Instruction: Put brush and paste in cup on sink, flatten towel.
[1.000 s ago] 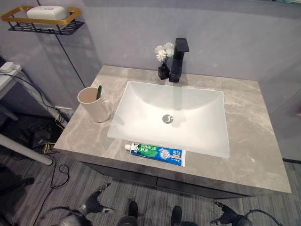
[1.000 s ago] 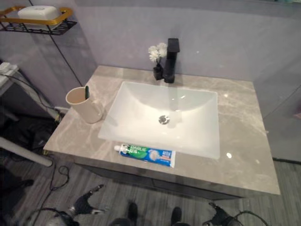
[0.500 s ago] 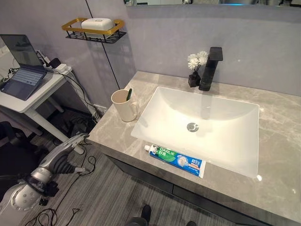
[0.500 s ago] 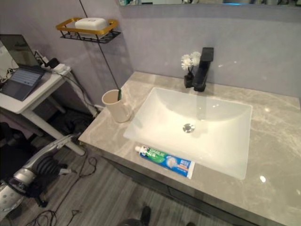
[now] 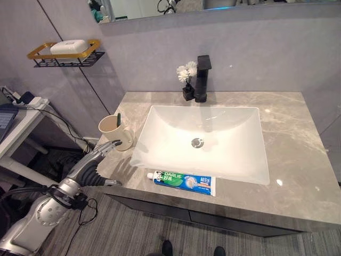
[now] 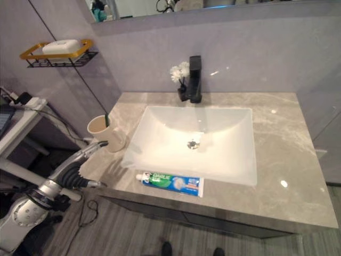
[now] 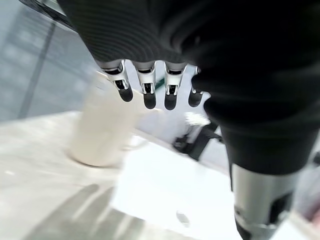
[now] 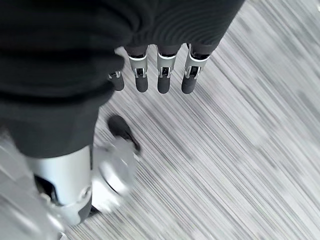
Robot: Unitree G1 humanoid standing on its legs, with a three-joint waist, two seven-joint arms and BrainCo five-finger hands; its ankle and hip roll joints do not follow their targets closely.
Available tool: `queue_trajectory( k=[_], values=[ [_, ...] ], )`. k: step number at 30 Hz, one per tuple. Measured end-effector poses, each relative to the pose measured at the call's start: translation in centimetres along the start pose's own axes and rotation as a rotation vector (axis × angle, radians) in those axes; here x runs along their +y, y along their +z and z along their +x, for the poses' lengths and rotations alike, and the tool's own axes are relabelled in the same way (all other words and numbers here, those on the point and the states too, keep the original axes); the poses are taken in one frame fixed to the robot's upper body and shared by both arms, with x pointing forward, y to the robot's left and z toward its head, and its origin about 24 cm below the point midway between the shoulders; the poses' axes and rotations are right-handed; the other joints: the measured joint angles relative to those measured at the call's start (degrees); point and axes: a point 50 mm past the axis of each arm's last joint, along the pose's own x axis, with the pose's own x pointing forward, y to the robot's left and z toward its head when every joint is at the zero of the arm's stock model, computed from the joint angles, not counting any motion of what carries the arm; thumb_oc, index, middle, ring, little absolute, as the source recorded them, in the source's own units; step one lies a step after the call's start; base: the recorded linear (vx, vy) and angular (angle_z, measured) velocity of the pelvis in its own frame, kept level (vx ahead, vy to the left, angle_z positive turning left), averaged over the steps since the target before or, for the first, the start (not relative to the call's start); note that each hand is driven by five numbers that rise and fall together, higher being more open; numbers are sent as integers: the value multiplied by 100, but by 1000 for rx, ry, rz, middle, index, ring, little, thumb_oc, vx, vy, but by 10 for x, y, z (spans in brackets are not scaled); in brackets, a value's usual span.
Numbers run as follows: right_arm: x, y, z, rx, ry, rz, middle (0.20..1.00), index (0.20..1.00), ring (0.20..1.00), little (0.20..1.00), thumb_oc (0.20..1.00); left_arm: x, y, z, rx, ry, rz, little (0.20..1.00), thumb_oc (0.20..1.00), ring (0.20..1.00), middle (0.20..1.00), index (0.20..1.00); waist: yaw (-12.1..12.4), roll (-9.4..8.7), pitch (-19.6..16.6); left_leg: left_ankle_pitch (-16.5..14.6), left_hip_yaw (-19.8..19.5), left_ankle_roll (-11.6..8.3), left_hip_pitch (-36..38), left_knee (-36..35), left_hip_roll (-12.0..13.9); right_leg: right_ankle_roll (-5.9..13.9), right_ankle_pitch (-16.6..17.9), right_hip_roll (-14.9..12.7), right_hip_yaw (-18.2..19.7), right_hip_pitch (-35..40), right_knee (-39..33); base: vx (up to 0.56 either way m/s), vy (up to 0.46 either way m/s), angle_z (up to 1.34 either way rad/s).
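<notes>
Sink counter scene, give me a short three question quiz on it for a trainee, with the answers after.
1. True or false: the toothpaste tube already stands in the cup.
2. Which hand is raised at the counter's edge near the cup? A) left hand B) right hand C) both
3. Fill in: the green-handled toothbrush is inside the ____.

Key
1. False: it lies flat on the counter, along the front rim of the sink.
2. A. Its fingers are straight and hold nothing; the right hand hangs over the floor, open.
3. Cup.
</notes>
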Motion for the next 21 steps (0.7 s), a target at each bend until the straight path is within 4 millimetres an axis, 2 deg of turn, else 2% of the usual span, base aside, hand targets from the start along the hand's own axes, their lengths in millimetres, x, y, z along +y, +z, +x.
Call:
queue_trajectory(
  k=[2,5,9,14,21],
  values=[
    [4,-9,-1,16,5,62,1000,1000,1000,1000,1000,-5,1,1,-8,-24,-10,1000,1000,1000,1000,1000,-68,17,-13,-38,53,7,9,-2,8,-10,18,7,82,-13,1,17,1,-20],
    [3,-11,-1,6,-9,158,1000,1000,1000,1000,1000,-7,1,1,-7,-34,-12,1000,1000,1000,1000,1000,-127,31,-24,-54,162,32,5,-2,14,-24,49,10,191,-73,0,4,-13,-17],
    [-6,2,-1,-62,-54,268,1000,1000,1000,1000,1000,-9,2,1,-9,-46,-15,1000,1000,1000,1000,1000,-192,1,-16,-38,246,35,12,-2,14,-18,81,13,274,-114,-1,14,-12,-10],
    [-14,20,-1,-144,-86,305,1000,1000,1000,1000,1000,-25,4,2,-21,-130,-44,1000,1000,1000,1000,1000,-230,-46,13,-40,304,57,30,-1,9,-18,94,10,318,-126,-1,17,-10,-4],
    [-16,26,-1,-157,-100,304,1000,1000,1000,1000,1000,-39,8,2,-34,-196,-75,1000,1000,1000,1000,1000,-274,-120,35,-39,310,58,70,-1,9,-24,99,12,331,-109,0,0,0,0]
  ],
)
